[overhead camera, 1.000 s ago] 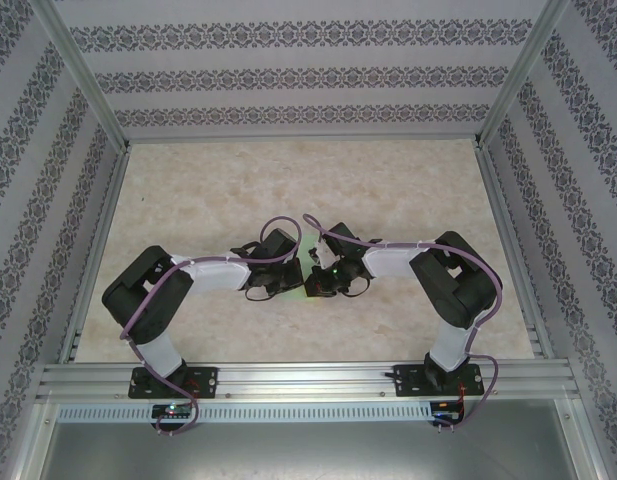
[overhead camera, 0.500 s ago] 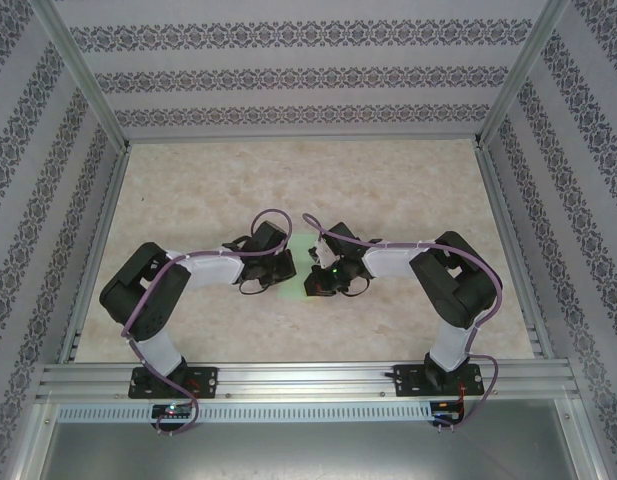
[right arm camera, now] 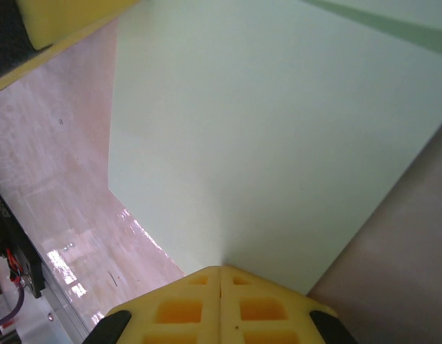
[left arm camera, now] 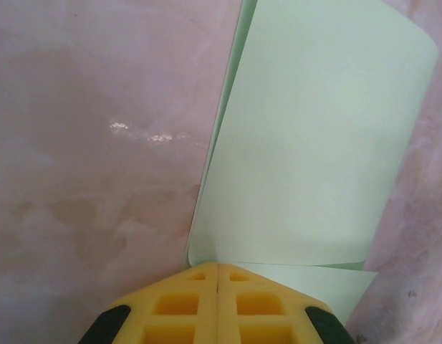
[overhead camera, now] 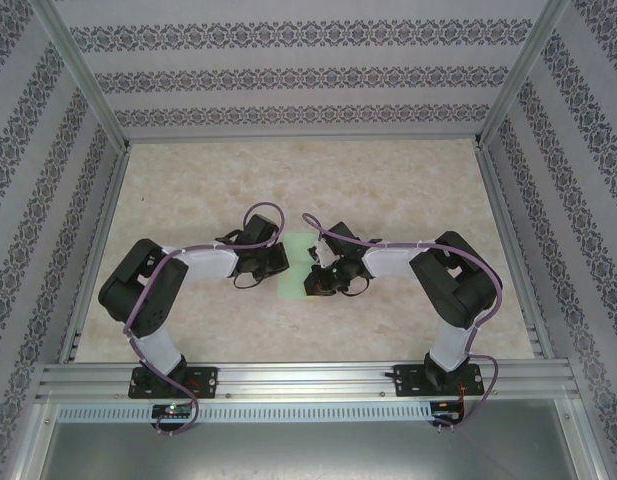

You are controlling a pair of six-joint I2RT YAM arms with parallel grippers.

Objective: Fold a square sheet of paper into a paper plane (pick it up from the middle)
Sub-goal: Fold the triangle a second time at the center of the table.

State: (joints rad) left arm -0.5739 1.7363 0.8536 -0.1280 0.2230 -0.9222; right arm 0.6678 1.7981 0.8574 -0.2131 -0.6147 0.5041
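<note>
The square sheet of paper point(overhead camera: 300, 270) lies pale green at the table's middle, between my two grippers. My left gripper point(overhead camera: 281, 262) rests shut on its left side. In the left wrist view the yellow fingertips point(left arm camera: 206, 276) rest on the sheet point(left arm camera: 314, 143), which curls up and over a lower layer point(left arm camera: 335, 283). My right gripper point(overhead camera: 316, 272) is shut on the right side. In the right wrist view the paper point(right arm camera: 263, 129) runs straight into the closed jaws of that gripper point(right arm camera: 220, 269). A yellow finger of the left gripper point(right arm camera: 70, 18) shows at that view's top left.
The beige marbled table point(overhead camera: 308, 190) is boxed in by patterned walls and aluminium posts point(overhead camera: 513, 80). A metal rail point(overhead camera: 308, 378) with both arm bases runs along the near edge. Bare table lies behind and to both sides of the grippers.
My left arm has drawn back to the left, and more of the green sheet shows between the grippers. The right arm has stayed put.
</note>
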